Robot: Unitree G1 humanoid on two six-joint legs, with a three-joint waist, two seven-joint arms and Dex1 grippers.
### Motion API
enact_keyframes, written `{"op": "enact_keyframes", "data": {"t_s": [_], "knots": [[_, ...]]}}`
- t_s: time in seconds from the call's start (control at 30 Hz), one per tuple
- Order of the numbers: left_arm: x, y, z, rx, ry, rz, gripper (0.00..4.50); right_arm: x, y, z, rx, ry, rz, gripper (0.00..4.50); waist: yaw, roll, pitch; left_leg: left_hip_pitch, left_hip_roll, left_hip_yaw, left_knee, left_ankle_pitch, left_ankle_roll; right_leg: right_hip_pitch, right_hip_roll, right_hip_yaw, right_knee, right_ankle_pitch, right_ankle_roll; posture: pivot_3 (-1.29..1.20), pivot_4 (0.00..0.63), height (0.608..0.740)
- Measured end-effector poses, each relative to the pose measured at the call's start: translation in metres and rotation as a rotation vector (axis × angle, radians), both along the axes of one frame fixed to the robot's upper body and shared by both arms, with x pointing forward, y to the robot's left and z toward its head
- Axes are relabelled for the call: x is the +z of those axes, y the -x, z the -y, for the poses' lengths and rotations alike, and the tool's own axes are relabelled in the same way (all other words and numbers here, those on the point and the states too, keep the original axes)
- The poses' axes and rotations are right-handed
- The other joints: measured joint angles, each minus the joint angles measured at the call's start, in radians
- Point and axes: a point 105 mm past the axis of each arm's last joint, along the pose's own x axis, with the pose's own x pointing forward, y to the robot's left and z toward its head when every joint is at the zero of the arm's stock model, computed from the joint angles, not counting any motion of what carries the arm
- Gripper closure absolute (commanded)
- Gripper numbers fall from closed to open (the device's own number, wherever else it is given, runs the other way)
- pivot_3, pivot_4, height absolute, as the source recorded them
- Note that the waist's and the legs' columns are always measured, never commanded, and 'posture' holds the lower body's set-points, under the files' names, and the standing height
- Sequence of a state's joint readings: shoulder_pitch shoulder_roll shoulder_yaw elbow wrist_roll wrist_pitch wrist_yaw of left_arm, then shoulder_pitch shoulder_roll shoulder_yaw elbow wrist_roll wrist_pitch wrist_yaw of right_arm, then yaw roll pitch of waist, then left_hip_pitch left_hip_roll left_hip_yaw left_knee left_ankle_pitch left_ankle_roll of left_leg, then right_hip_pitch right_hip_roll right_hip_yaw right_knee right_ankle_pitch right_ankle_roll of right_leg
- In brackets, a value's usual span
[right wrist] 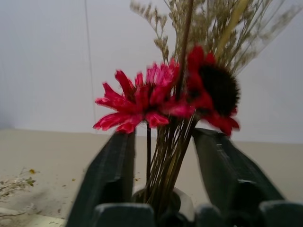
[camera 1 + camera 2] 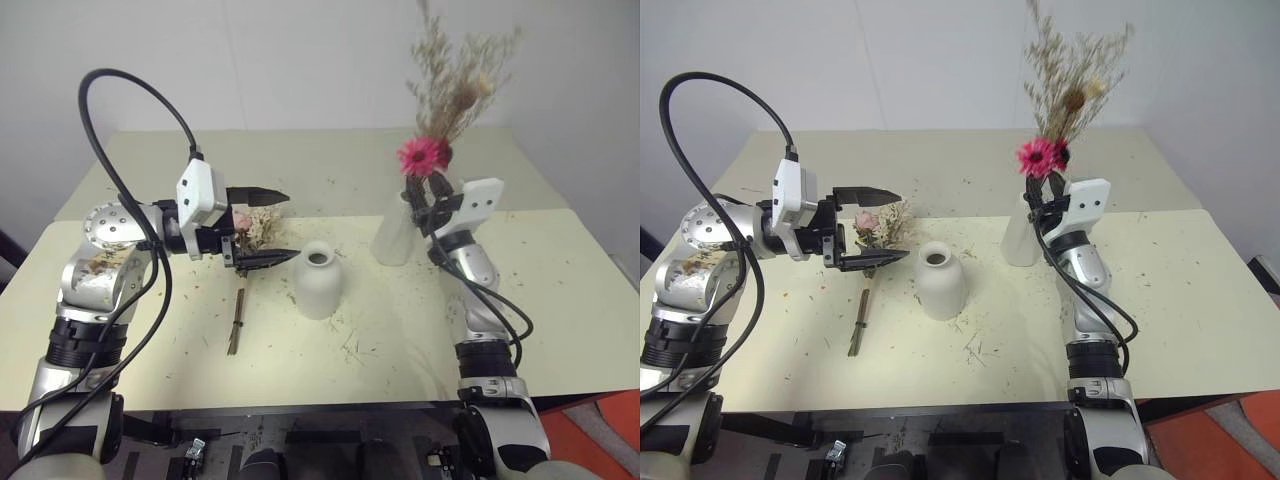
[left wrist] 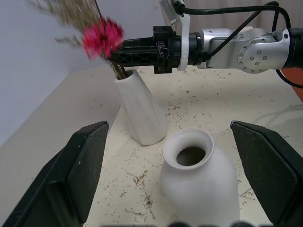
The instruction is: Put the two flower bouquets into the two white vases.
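Observation:
The magenta bouquet (image 2: 425, 155) stands with its stems in the mouth of the tall slim white vase (image 2: 395, 240) at the table's right middle. My right gripper (image 2: 425, 190) is at that mouth, open, its fingers (image 1: 113, 165) on either side of the stems with gaps showing. The short round white vase (image 2: 320, 280) stands empty at the centre. To its left the pale pink bouquet (image 2: 875, 225) lies flat on the table, stem toward the front. My left gripper (image 2: 895, 225) hovers over its blooms, open, pointing toward the short vase (image 3: 199, 184).
The cream table (image 2: 560, 300) is strewn with dried plant bits. A seam runs across it behind the vases. A black cable (image 2: 130, 90) loops high above my left arm. A pale wall stands close behind the table's far edge.

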State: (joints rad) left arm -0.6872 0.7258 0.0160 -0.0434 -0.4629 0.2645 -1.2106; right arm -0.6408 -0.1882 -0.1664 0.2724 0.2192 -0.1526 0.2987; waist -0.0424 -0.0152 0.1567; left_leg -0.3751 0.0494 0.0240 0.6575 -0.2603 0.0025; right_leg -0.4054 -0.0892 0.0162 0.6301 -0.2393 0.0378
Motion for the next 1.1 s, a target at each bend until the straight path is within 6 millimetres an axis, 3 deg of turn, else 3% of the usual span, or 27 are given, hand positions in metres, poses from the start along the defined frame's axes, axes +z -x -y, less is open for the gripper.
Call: {"op": "enact_keyframes", "data": {"t_s": [0.13, 0.33, 0.53, 0.7, 0.8, 0.9, 0.97, 1.1], "knots": [[0.001, 0.0, -0.008, 0.028, -0.021, 0.006, 0.0, -0.007, 0.021, 0.008, 0.042, 0.103, 0.014, 0.05, 0.005, 0.0, 0.0, -0.001, 0.0, -0.001, -0.001, 0.0, 0.0, 0.0, 0.0, 0.0, -0.001, 0.0, 0.0, 0.0, 0.15, 0.74], [-0.001, 0.001, -0.021, 0.065, -0.011, -0.008, 0.0, -0.023, 0.046, 0.012, 0.084, 0.228, -0.03, 0.05, 0.003, 0.0, 0.0, 0.002, 0.0, 0.0, 0.0, 0.0, 0.0, 0.001, 0.0, 0.001, -0.002, 0.0, 0.0, 0.0, 0.15, 0.74], [-0.008, 0.004, -0.056, 0.242, 0.042, -0.037, 0.0, -0.031, 0.07, 0.021, 0.126, 0.253, -0.126, 0.05, 0.001, 0.0, 0.0, 0.002, 0.0, 0.0, -0.001, 0.0, 0.0, 0.001, 0.0, 0.001, -0.003, 0.0, 0.0, 0.0, 0.15, 0.74], [-0.013, -0.002, -0.08, 0.536, 0.049, -0.08, 0.0, -0.011, 0.084, 0.035, 0.137, 0.346, -0.226, 0.05, 0.017, 0.0, 0.0, 0.003, 0.0, 0.0, -0.001, 0.0, 0.0, 0.002, 0.0, 0.001, -0.004, 0.0, 0.0, 0.0, 0.15, 0.74], [-0.019, -0.004, -0.094, 0.708, 0.021, -0.132, 0.0, -0.003, 0.094, 0.03, 0.212, 0.409, -0.294, 0.05, 0.025, 0.0, 0.0, 0.003, 0.0, 0.0, -0.001, 0.0, 0.0, 0.001, 0.0, 0.001, -0.004, 0.0, 0.0, 0.0, 0.15, 0.74], [-0.036, -0.008, -0.105, 0.834, -0.008, -0.265, 0.0, 0.018, 0.108, 0.021, 0.315, 0.49, -0.286, 0.05, 0.028, -0.001, 0.0, 0.004, 0.0, 0.0, -0.001, 0.0, 0.0, 0.002, 0.0, 0.001, -0.004, 0.0, 0.0, 0.0, 0.15, 0.74], [-0.048, -0.013, -0.099, 0.873, -0.038, -0.362, 0.0, 0.029, 0.121, 0.012, 0.4, 0.594, -0.271, 0.05, 0.035, -0.001, 0.001, 0.003, 0.0, -0.002, -0.002, 0.0, 0.0, 0.003, 0.0, -0.001, -0.005, -0.001, 0.0, 0.0, 0.15, 0.74], [-0.07, -0.028, -0.068, 0.907, -0.099, -0.53, 0.0, 0.029, 0.136, 0.002, 0.502, 0.705, -0.289, 0.05, 0.048, -0.007, 0.0, 0.003, -0.001, -0.002, -0.001, 0.0, 0.0, 0.004, 0.0, -0.001, -0.006, 0.0, 0.0, 0.0, 0.15, 0.74]]}}
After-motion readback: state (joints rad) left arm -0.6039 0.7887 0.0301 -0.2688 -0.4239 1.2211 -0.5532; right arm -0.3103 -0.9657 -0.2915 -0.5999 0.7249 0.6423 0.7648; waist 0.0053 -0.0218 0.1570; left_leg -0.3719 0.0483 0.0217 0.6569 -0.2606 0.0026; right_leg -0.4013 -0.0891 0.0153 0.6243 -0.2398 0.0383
